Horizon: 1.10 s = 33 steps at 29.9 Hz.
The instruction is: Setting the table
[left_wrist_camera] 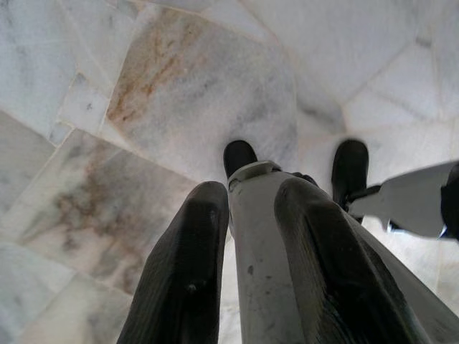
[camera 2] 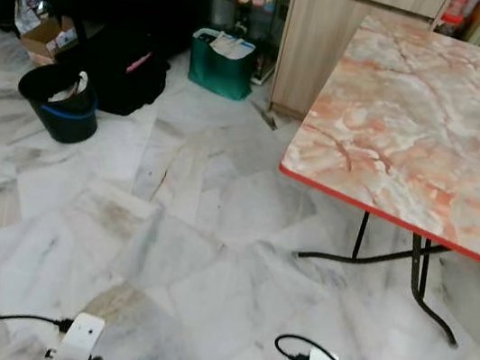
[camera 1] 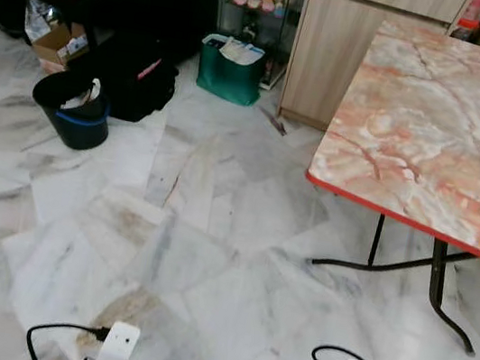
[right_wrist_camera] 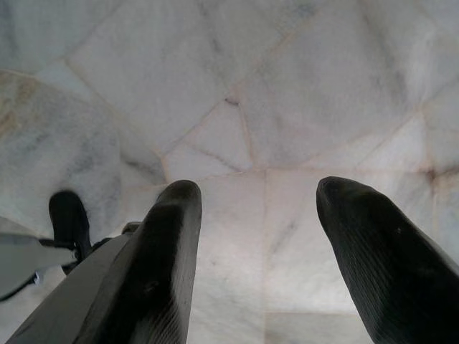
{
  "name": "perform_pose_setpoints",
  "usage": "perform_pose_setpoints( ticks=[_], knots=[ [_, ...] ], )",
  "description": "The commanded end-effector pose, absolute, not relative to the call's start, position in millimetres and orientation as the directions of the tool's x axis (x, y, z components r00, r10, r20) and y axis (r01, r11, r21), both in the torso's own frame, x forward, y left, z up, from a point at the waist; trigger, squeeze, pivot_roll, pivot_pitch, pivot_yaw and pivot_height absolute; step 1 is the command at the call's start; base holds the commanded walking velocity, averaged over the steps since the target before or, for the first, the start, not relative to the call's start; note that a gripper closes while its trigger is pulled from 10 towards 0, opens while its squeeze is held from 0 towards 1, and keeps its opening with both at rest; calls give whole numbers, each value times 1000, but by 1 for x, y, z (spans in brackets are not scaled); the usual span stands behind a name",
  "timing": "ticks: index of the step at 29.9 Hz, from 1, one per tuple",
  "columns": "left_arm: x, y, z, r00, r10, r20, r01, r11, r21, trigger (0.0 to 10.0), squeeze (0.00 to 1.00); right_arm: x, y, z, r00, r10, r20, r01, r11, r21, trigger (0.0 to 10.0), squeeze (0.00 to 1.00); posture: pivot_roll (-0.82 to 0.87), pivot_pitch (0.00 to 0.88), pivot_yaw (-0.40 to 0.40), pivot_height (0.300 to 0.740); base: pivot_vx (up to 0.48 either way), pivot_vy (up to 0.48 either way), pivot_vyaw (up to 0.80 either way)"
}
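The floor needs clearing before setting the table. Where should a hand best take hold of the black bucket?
Grip the black bucket at its open rim from above: it stands upright, and papers fill part of the mouth, so the barer near edge probably suits best.

Both arms are hanging low at the robot's sides, wrists pointing down at the floor. The left gripper [left_wrist_camera: 251, 208] is holding its two black fingers [left_wrist_camera: 188, 265] a narrow gap apart, framing the robot's own leg and feet. The right gripper [right_wrist_camera: 258, 215] is spreading its fingers [right_wrist_camera: 168, 251] wide, gripping nothing.
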<state>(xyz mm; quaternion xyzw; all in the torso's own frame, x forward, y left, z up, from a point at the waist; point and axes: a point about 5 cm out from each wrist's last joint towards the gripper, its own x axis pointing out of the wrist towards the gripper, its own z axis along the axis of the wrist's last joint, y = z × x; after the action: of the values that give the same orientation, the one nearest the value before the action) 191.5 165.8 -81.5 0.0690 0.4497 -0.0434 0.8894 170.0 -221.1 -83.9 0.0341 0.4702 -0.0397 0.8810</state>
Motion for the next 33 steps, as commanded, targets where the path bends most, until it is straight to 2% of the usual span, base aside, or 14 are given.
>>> perform_pose_setpoints(
  ticks=[1,15,20,23,28,33],
  knots=[
    [174,168,-91,526,-8,-850,142,987,78,10000,0,171,-217,-85,556,-28,-831,96,995,31,10000,0,-42,141,-53,740,345,0,525],
    [173,168,-91,523,-12,-853,156,984,82,10000,0,168,-218,-85,551,-23,-834,108,993,44,10000,0,-43,115,-58,740,350,0,37],
    [172,166,-91,525,-30,-851,161,985,64,10000,0,168,-218,-86,548,-24,-836,112,993,45,10000,0,-42,113,-59,740,289,-313,0],
    [171,167,-92,520,-27,-854,156,986,64,10000,0,167,-218,-86,540,-29,-841,123,991,45,10000,0,-45,123,-60,740,0,-377,0],
    [172,168,-91,520,-26,-854,154,986,64,10000,0,167,-218,-86,537,-20,-843,116,992,50,10000,0,-43,131,-62,740,0,-415,-775],
    [171,169,-92,517,-24,-855,155,986,66,10000,0,168,-219,-85,547,-28,-837,128,990,51,10000,0,-41,135,-65,740,0,-458,0]
  ],
)
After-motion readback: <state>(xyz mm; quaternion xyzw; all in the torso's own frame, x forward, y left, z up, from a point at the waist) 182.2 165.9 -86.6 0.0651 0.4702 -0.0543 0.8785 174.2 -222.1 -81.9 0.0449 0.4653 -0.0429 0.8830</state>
